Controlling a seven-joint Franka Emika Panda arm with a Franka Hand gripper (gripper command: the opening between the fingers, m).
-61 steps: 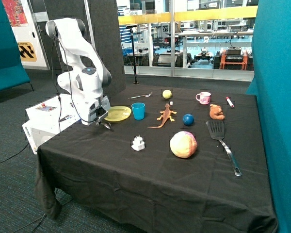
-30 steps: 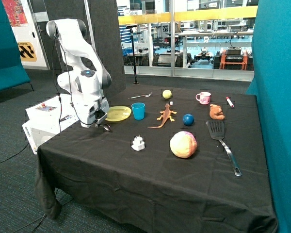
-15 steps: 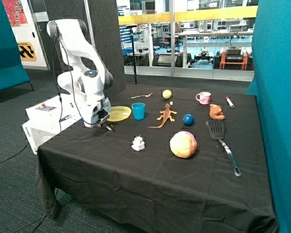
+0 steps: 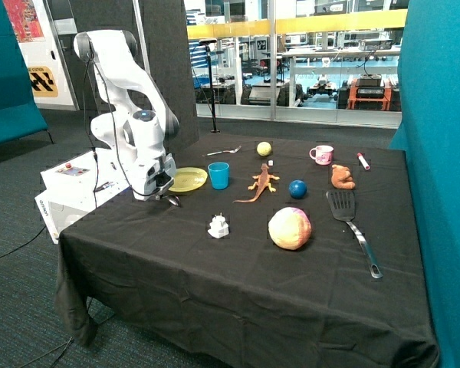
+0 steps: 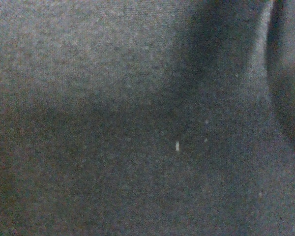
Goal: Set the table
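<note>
Apparently setting has barely begun: the jaws [image 4: 169,201], gap impossible to judge, hang low over the black-draped tabletop [image 4: 238,268] beside the yellow plate [image 4: 186,180], likely setting down the spoon, blue cup [image 4: 218,175] further along.

White rounded arm [image 4: 126,100], grey joints, blk cable, dark jaws

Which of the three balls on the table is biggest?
The pink-and-yellow ball nearest the table's front edge; it dwarfs the blue ball behind it and the yellow ball farther back.
</note>
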